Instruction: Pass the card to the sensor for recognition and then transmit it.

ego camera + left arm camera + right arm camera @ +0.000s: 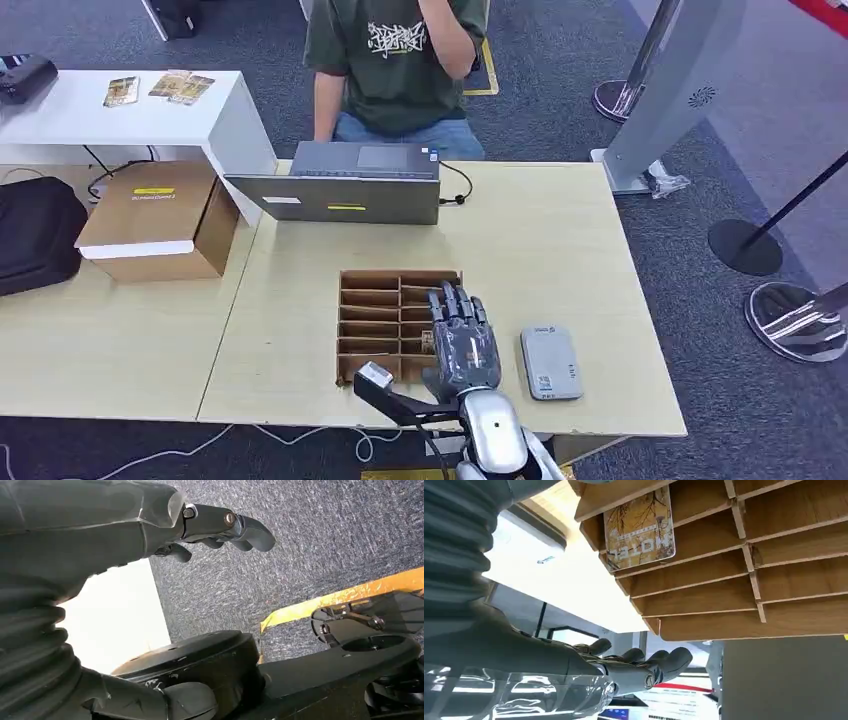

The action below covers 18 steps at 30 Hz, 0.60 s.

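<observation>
Desk-side, my right hand [462,340] hovers over the divider box [385,310], fingers [644,662] apart, card [640,527] beneath them ungrabbed, sensor [550,362] untouched.

Even, bright indoor light is falling from overhead in the head view, leaving only soft, short shadows under the laptop [345,184] and the cardboard box [158,220]. The white table [117,620] is blowing out to featureless glare in the left wrist view (the carpet [320,535] beside it is staying crisp). The near ribbed cover [454,545] is blurring in the right wrist view.
</observation>
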Available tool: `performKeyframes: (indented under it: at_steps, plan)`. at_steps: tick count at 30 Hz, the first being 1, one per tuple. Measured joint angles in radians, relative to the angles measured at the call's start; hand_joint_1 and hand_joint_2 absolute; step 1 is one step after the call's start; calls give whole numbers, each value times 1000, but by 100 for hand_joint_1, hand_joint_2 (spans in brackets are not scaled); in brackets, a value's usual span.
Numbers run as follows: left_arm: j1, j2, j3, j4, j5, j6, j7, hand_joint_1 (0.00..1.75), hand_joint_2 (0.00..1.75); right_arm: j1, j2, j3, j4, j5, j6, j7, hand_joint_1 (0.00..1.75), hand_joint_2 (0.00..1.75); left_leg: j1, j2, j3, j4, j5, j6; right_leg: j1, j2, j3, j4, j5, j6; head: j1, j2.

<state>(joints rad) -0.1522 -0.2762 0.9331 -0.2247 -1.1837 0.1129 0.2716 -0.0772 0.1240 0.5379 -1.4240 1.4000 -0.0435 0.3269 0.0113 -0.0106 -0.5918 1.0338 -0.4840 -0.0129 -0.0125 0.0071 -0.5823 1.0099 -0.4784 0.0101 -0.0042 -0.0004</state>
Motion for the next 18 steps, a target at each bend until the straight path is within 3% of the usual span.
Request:
performKeyframes:
  at_steps: [18]
  plan:
    - [-1, 0, 0, 0, 3, -3, 3, 0, 175, -8, 0, -2, 50, -6, 2, -11, 0, 175, 0, 0, 0, 0, 0, 0, 0, 0, 0, 0, 0, 0, 0, 0]
